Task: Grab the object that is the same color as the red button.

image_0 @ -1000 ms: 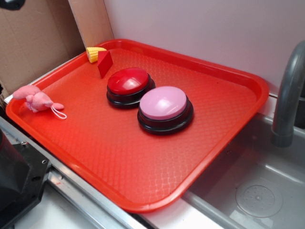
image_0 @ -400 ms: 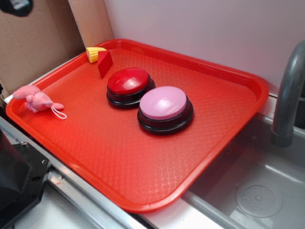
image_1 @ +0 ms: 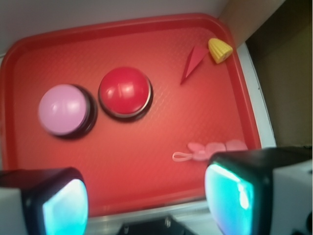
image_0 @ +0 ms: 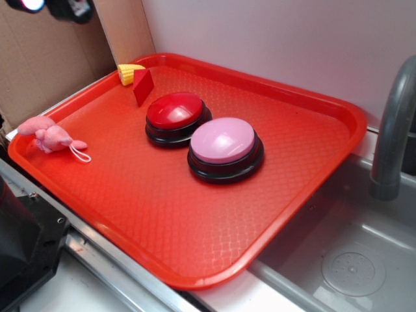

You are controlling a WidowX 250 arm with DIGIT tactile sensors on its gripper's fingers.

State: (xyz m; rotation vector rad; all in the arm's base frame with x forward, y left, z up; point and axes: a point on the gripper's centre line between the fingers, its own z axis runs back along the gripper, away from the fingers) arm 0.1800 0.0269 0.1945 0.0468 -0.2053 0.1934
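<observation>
The small dark-red wedge piece point(image_0: 143, 87) stands at the tray's far left corner, next to the yellow corn piece point(image_0: 130, 73); it also shows in the wrist view point(image_1: 192, 61). The red button point(image_0: 174, 116) on its black base sits mid-tray, also in the wrist view point(image_1: 124, 92). My gripper point(image_1: 146, 200) is open and empty, high above the tray's near-left edge, far from the wedge. Only a bit of it point(image_0: 55, 6) shows at the exterior view's top left corner.
A pink-domed button point(image_0: 225, 149) sits beside the red one. A pink plush toy point(image_0: 49, 135) lies on the red tray's point(image_0: 195, 221) left rim. Cardboard stands at the left, a white wall behind, a grey sink point(image_0: 351, 253) and faucet point(image_0: 393, 136) at the right.
My gripper has moved to the right along the top left corner of the exterior view, so more of it shows. Nothing on the tray has moved.
</observation>
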